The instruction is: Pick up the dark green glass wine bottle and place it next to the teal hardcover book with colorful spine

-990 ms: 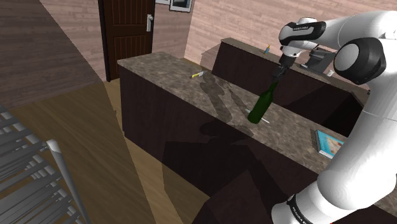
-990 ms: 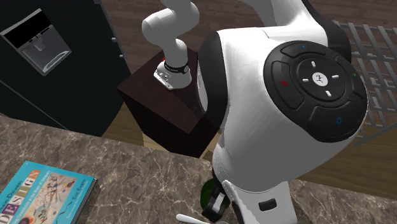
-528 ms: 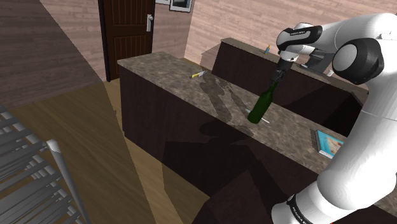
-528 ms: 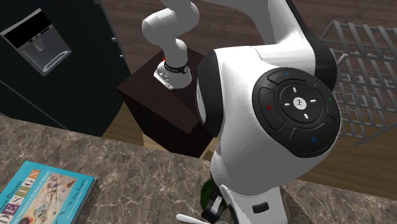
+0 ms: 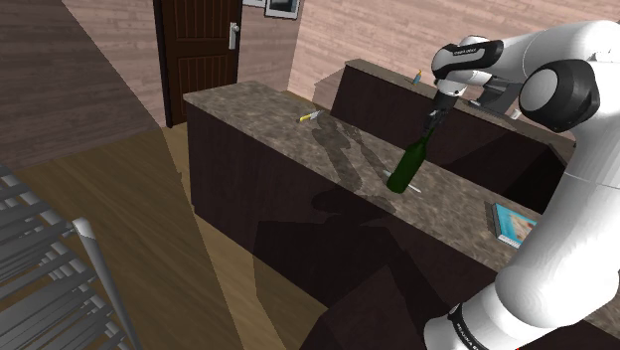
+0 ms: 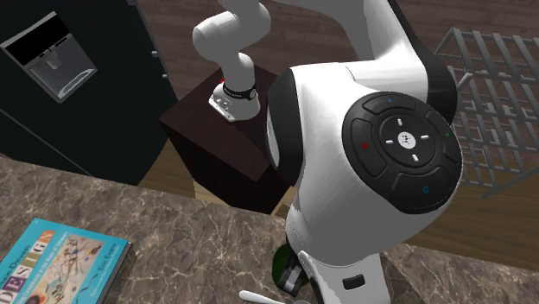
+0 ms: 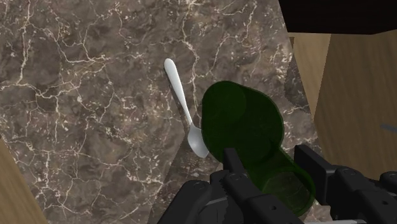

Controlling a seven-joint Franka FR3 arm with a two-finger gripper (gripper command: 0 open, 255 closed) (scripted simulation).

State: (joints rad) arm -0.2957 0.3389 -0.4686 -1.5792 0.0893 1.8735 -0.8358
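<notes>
The dark green bottle (image 5: 407, 166) stands upright on the brown marble counter (image 5: 298, 139), a little tilted in the shoulder view. My gripper (image 5: 434, 120) comes down on its top from above. Seen from the wrist, the black fingers (image 7: 233, 163) press both sides of the bottle's (image 7: 245, 130) neck, so the gripper (image 7: 272, 164) is shut on it. The teal book (image 5: 513, 225) lies flat on the same counter, nearer the stand. In the second exterior view the book (image 6: 60, 263) shows "DESIGN" on its cover, and the bottle (image 6: 281, 262) peeks out below the arm's big white joint.
A white spoon (image 7: 183, 108) lies on the counter right beside the bottle's base. A small yellow-tipped stick (image 5: 308, 116) lies farther along. Behind runs a raised dark ledge (image 5: 397, 85). A metal rack (image 5: 50, 268) and wood floor lie below the counter's edge; a black fridge (image 6: 60, 78) stands nearby.
The hand and the arm's upper joints shifted slightly over the bottle's neck, then held still. The bottle, spoon and book have stayed where they were.
</notes>
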